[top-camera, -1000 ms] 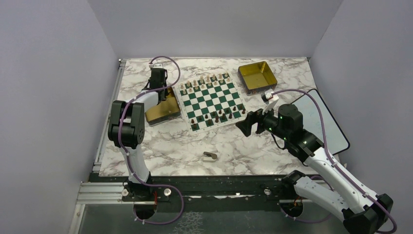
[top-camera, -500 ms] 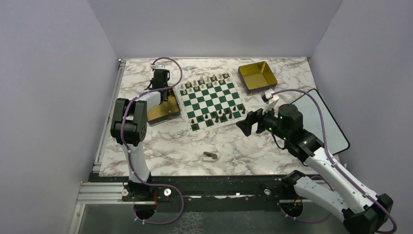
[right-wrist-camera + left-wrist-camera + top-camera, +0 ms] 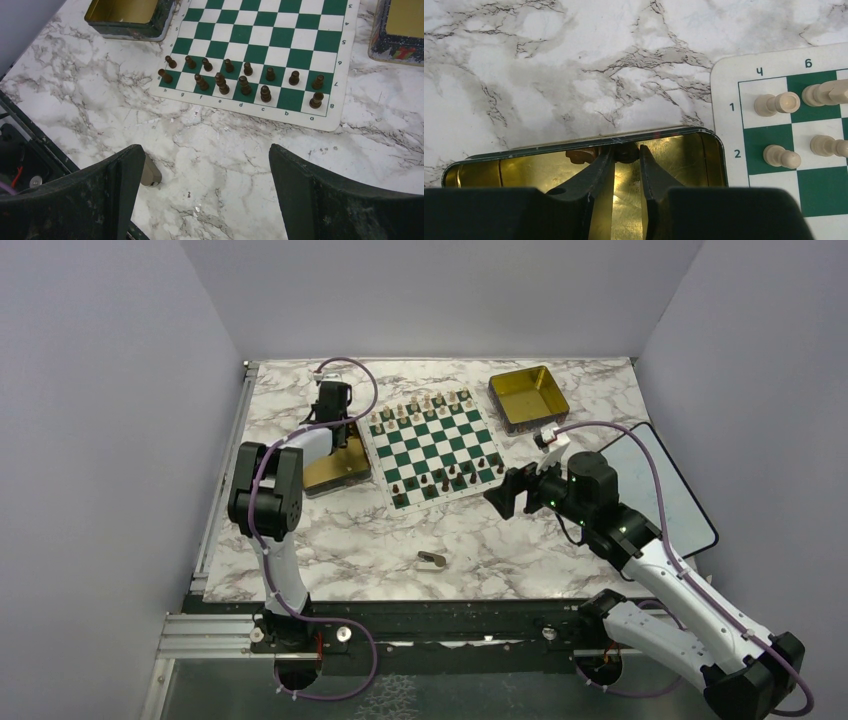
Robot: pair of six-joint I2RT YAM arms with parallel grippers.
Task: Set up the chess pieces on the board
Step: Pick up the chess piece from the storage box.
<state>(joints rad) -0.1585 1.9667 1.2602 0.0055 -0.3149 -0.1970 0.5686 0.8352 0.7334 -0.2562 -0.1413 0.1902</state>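
The green and white board (image 3: 432, 448) lies mid-table. Several dark chess pieces (image 3: 450, 476) stand on its two near rows, also in the right wrist view (image 3: 244, 82). Cream pieces (image 3: 425, 405) fill the far rows. My left gripper (image 3: 336, 430) reaches into the left gold tin (image 3: 322, 472). In the left wrist view it (image 3: 626, 151) is shut on a dark chess piece (image 3: 626, 155) at the tin's far wall, with a brown piece (image 3: 581, 155) just left of it. My right gripper (image 3: 505, 495) is open and empty above the marble near the board's near right corner.
A second gold tin (image 3: 528, 397) stands at the back right of the board. A black-edged flat panel (image 3: 665, 480) lies at the table's right edge. A small tan object (image 3: 431, 560) lies near the front, beside my right gripper's left finger (image 3: 120, 175).
The left arm's elbow has swung slightly and its gripper has shifted a little toward the board inside the tin. The right arm has barely moved.
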